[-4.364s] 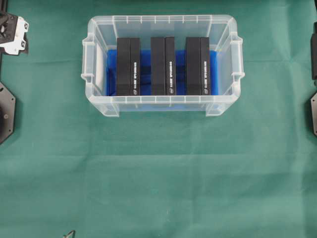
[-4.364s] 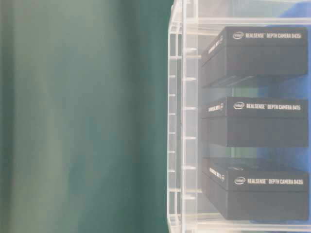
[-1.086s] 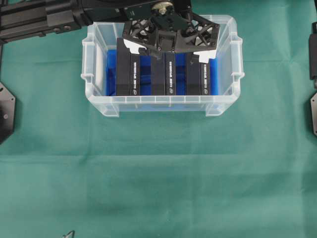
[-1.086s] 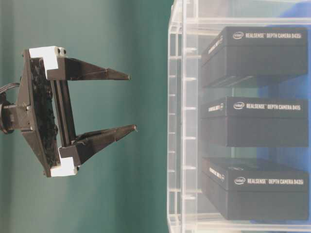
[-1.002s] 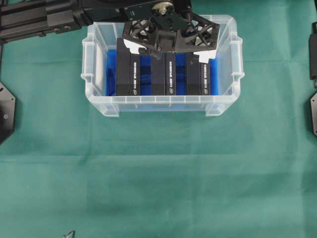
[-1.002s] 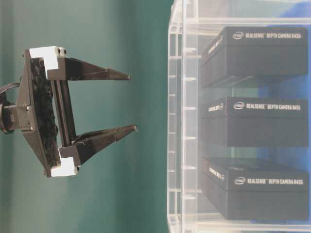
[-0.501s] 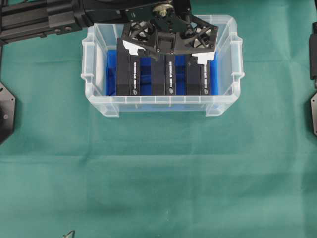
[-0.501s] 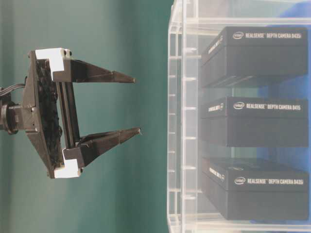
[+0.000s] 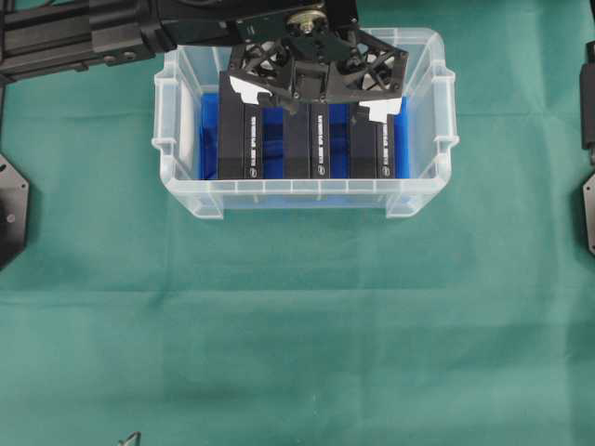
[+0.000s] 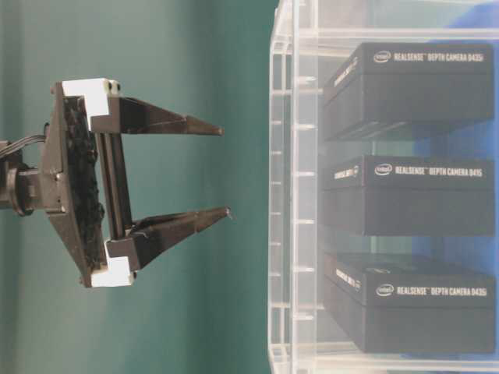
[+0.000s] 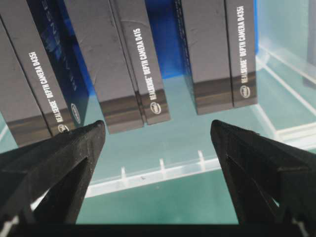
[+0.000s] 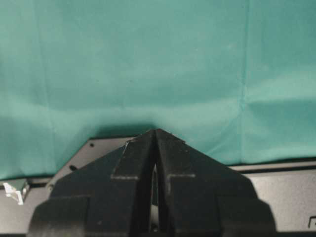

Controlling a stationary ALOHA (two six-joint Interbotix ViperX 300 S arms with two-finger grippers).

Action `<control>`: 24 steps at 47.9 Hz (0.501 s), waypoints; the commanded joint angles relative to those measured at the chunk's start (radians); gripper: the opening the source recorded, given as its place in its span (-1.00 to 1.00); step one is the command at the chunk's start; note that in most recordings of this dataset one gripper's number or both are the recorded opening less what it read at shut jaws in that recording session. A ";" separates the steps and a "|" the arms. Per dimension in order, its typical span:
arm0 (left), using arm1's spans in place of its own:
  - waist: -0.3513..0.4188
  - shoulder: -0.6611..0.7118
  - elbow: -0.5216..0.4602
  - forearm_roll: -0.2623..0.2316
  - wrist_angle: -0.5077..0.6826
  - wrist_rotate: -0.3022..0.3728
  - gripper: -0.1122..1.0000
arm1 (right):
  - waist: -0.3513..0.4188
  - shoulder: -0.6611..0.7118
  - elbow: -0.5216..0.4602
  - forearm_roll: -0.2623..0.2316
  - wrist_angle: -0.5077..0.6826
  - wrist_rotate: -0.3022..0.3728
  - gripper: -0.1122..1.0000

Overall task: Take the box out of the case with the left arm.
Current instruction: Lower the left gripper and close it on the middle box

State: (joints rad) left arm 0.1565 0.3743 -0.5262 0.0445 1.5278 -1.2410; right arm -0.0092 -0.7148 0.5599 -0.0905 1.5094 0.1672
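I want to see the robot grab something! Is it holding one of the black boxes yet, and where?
Not yet. The left gripper hangs open above the case, and the right gripper is shut on nothing.

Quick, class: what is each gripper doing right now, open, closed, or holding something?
Left gripper: open, holding nothing, above the case.
Right gripper: closed, fingers together, holding nothing.

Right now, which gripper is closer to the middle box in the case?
Left. The left gripper hovers open above the middle box in the case; the right gripper sits shut over bare cloth, away.
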 commanded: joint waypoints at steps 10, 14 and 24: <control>0.002 -0.023 0.051 0.008 -0.031 -0.008 0.81 | -0.002 -0.002 -0.008 0.000 -0.003 0.002 -0.76; 0.003 -0.021 0.081 0.008 -0.057 -0.009 0.81 | -0.002 -0.002 -0.005 0.000 -0.003 0.002 -0.76; 0.005 -0.021 0.175 0.009 -0.144 -0.015 0.81 | -0.002 -0.003 0.002 0.000 -0.003 0.002 -0.76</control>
State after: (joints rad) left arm 0.1580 0.3743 -0.3605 0.0476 1.4021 -1.2533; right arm -0.0092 -0.7164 0.5706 -0.0905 1.5094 0.1672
